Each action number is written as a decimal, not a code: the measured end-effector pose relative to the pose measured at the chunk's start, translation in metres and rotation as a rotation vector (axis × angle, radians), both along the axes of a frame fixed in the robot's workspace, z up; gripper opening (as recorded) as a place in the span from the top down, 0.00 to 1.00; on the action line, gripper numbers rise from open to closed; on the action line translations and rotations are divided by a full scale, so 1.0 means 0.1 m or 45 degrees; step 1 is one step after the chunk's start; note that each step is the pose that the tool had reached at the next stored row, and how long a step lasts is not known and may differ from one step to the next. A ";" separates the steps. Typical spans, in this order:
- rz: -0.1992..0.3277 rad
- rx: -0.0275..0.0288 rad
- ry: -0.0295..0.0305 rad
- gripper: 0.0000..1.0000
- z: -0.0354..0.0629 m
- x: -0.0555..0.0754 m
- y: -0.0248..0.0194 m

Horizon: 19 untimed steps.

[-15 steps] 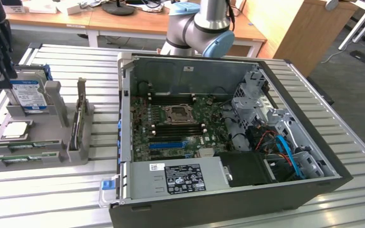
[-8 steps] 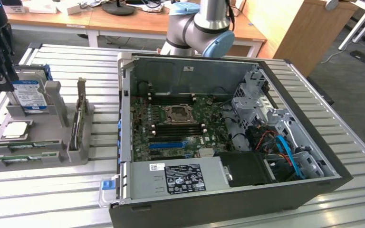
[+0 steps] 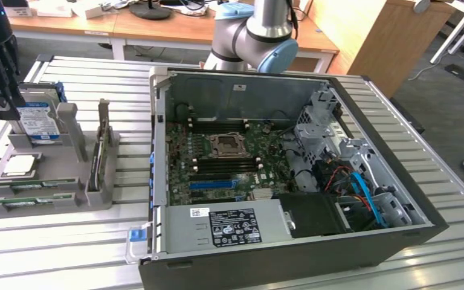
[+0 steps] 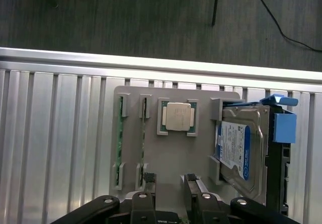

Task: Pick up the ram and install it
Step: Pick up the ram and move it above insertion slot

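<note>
Ram — two green sticks apparent, standing on edge in the nearest slots of grey holder, at the exterior view's left, just beside open computer case. Judged light, stiff and thin, likely fragile at chips and contact edge — best pinched across the flat faces, near mid-length of the exposed upper edge. Farther back: processor, then hard drive. Gripper hovering above holder, fingers spread, holding nothing, clear of both sticks.
</note>
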<state>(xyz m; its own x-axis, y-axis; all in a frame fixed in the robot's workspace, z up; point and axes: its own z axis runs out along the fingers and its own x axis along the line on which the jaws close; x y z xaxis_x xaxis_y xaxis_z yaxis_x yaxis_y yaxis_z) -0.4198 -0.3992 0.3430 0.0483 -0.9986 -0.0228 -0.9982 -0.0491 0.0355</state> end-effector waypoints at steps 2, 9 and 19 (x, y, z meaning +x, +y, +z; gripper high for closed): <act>0.000 -0.0001 -0.0002 0.64 -0.019 0.00 0.000; 0.000 0.0000 -0.0006 0.64 -0.088 0.00 0.000; 0.000 0.0000 -0.0007 0.64 -0.174 0.00 0.000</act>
<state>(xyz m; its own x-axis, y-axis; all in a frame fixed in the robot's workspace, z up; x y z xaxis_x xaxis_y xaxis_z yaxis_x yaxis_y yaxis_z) -0.4198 -0.3992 0.3257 0.0483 -0.9986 -0.0228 -0.9982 -0.0491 0.0350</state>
